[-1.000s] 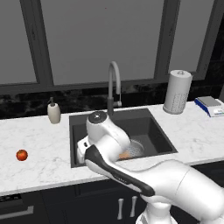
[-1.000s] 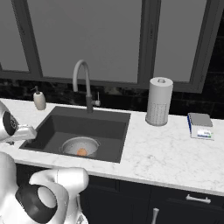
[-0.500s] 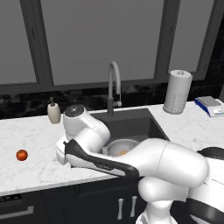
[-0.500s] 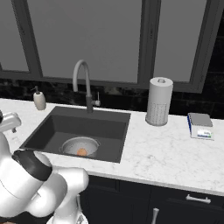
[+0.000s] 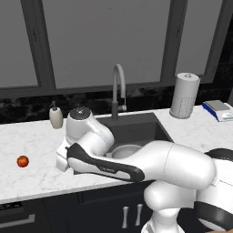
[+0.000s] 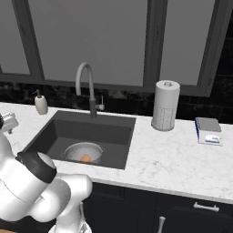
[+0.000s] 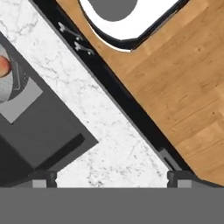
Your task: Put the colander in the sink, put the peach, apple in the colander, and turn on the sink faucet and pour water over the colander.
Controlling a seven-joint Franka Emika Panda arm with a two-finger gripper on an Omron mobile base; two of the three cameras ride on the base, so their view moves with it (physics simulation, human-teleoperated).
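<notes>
The colander [image 6: 83, 152] sits on the floor of the sink [image 6: 113, 132] with the pale orange peach [image 6: 85, 158] inside it. In the left base view my arm covers most of the colander [image 5: 126, 151]. The red apple [image 5: 22, 161] lies on the white counter far left of the sink. My gripper [image 5: 62, 164] hangs over the counter's front edge between the apple and the sink, well right of the apple. In the hand view its fingertips [image 7: 43, 178] stand wide apart, so the gripper [image 7: 111, 177] is open and holds nothing. No water runs from the sink faucet [image 5: 118, 86].
A beige soap dispenser [image 5: 56, 116] stands at the back left of the sink. A paper towel roll [image 5: 184, 95] and a small scale [image 6: 209, 131] are on the right counter. The hand view looks down past the counter edge to a wooden floor [image 7: 183, 87].
My arm has swung left, from over the sink basin to over the counter left of it. The gripper has stayed open. The colander, peach and apple have not moved.
</notes>
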